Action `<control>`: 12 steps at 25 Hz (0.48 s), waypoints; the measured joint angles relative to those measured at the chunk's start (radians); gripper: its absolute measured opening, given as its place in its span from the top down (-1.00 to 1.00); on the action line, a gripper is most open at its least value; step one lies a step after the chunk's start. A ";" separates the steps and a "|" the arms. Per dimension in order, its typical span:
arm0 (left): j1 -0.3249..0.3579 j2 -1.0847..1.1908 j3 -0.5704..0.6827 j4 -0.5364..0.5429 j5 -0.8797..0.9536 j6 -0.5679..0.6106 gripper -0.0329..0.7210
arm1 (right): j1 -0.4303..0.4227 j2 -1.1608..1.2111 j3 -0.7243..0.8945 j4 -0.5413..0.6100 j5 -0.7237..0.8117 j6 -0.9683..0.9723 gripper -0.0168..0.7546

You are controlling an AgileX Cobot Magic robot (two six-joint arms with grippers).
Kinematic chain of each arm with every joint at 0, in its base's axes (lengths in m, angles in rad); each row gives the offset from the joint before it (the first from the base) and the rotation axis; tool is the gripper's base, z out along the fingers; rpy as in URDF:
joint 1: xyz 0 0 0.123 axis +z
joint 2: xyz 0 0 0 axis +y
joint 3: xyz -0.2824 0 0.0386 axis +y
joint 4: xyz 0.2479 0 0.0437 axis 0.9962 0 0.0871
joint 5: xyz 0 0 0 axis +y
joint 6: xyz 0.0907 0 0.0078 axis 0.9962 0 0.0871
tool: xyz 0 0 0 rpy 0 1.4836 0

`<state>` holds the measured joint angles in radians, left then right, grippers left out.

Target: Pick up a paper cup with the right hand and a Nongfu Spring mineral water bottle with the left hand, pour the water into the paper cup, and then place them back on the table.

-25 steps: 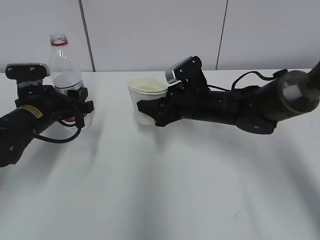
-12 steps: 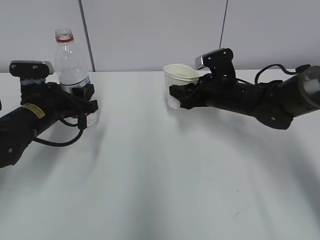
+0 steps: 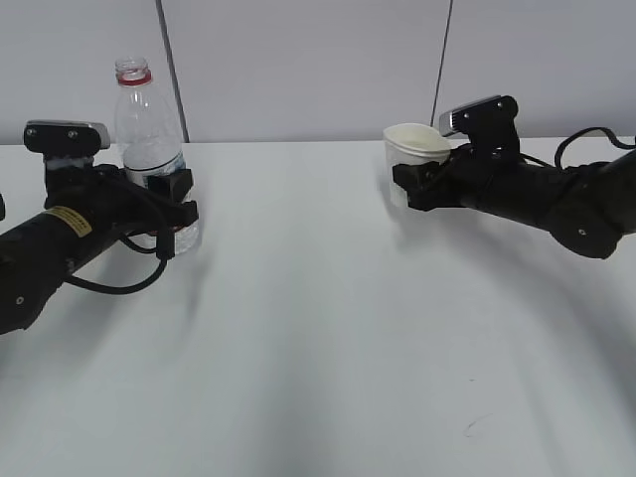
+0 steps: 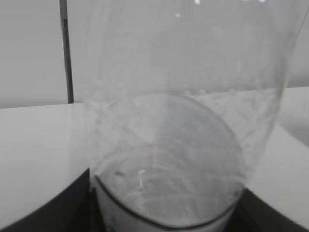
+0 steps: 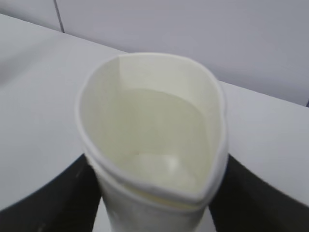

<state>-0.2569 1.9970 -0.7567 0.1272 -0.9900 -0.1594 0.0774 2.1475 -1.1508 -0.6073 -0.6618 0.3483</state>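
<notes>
The clear water bottle (image 3: pixel 149 149) with a red neck ring stands upright at the far left, held round its lower body by my left gripper (image 3: pixel 171 213), which is shut on it. It fills the left wrist view (image 4: pixel 188 121), between the black fingers (image 4: pixel 67 208). The white paper cup (image 3: pixel 412 159) is upright at the right, squeezed into a teardrop shape by my right gripper (image 3: pixel 417 187), which is shut on it. In the right wrist view the cup (image 5: pixel 149 140) shows water inside, with black fingers (image 5: pixel 48 198) on both sides. Whether either thing touches the table (image 3: pixel 318 328) I cannot tell.
A grey panelled wall (image 3: pixel 298 60) runs behind the table. A tiny dark scuff mark (image 3: pixel 475 425) lies on the tabletop near the front right. The two arms are far apart, with bare tabletop between them.
My right gripper has carried the cup to the right, away from the bottle. My left gripper has raised the bottle slightly and holds it upright at the left.
</notes>
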 joint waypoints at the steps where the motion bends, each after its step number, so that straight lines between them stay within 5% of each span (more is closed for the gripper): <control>1: 0.000 0.000 0.000 0.001 0.000 0.000 -0.11 | -0.001 0.000 0.007 0.021 -0.006 -0.016 -0.27; 12: 0.000 0.000 0.000 0.001 0.000 0.000 -0.11 | -0.014 0.076 0.057 0.118 -0.144 -0.089 -0.27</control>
<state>-0.2569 1.9970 -0.7567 0.1280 -0.9900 -0.1594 0.0632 2.2237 -1.0938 -0.4898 -0.8058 0.2589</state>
